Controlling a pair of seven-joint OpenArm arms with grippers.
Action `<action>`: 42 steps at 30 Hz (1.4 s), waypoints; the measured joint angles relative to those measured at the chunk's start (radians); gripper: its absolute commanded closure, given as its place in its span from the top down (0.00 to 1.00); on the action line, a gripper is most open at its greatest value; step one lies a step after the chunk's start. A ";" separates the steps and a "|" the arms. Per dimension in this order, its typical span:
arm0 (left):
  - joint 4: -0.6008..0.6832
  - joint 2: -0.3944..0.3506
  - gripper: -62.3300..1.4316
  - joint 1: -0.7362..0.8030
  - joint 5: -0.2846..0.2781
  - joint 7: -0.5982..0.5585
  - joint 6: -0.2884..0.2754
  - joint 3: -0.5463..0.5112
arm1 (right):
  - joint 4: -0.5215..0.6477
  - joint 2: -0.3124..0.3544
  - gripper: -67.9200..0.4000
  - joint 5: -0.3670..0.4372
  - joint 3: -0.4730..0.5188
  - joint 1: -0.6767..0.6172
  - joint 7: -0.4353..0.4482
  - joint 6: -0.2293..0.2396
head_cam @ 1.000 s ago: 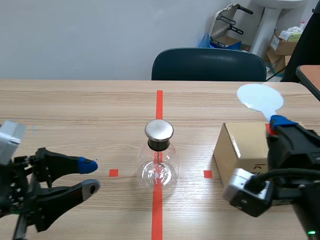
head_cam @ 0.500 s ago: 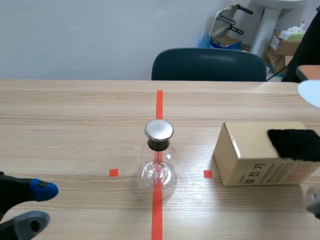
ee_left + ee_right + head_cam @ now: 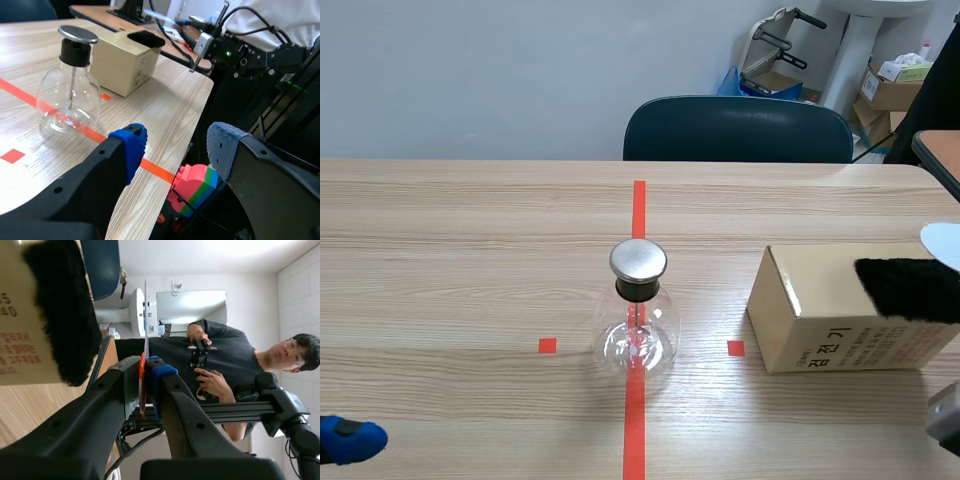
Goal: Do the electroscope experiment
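In the scene view, the wood-grain table (image 3: 470, 230) runs to a pale wall, with a dark chair (image 3: 738, 128) behind its far edge. The glass flask (image 3: 638, 320) stands upright on the red tape line at the table's middle. At three o'clock from it lies a cardboard box (image 3: 820, 300) with a black fur patch (image 3: 908, 288) on top. Only a blue pad tip of my left gripper (image 3: 350, 440) shows, at eight o'clock from the flask. The white paddle (image 3: 944, 243) peeks out just past the fur.

In the left wrist view, my left gripper (image 3: 172, 145) hangs at the table's edge, fingers wide apart around nothing. The flask is ahead at ten o'clock, with the box beyond it. Coloured blocks (image 3: 197, 187) sit below the edge.

In the right wrist view, my right gripper (image 3: 145, 365) is clamped on the paddle's orange-red handle, the disc edge-on. The box and fur lie at ten o'clock. A person (image 3: 220, 360) in a dark shirt is beyond, in a white-walled room.
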 measured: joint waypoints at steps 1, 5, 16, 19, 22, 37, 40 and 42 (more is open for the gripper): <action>0.008 -0.005 0.54 0.012 -0.001 -0.013 0.012 0.000 | -0.016 0.000 0.03 -0.008 0.000 0.010 0.005 0.000; 0.048 -0.038 0.57 0.050 -0.002 -0.064 0.051 0.000 | -0.077 0.000 0.03 -0.036 0.000 0.037 0.022 0.000; 0.078 -0.042 0.58 0.061 -0.002 -0.054 0.140 0.000 | -0.135 -0.038 0.03 -0.108 0.000 0.042 0.019 0.000; 0.078 -0.042 0.59 0.061 0.000 -0.042 0.209 0.000 | -0.156 -0.039 0.03 -0.115 0.000 0.042 0.014 -0.001; 0.078 -0.042 0.59 0.061 0.006 -0.042 0.247 0.000 | -0.171 -0.039 0.03 -0.127 0.000 0.042 0.010 -0.005; 0.078 -0.042 0.76 0.061 0.058 -0.037 0.259 0.000 | -0.180 -0.039 0.03 -0.122 0.000 0.042 0.061 -0.009; 0.078 -0.042 0.76 0.061 0.058 -0.038 0.259 0.000 | -0.180 -0.039 0.03 -0.127 0.000 0.042 0.146 -0.008; 0.078 -0.042 0.76 0.061 0.058 -0.038 0.259 0.000 | -0.180 -0.039 0.03 -0.127 0.000 0.042 0.137 -0.008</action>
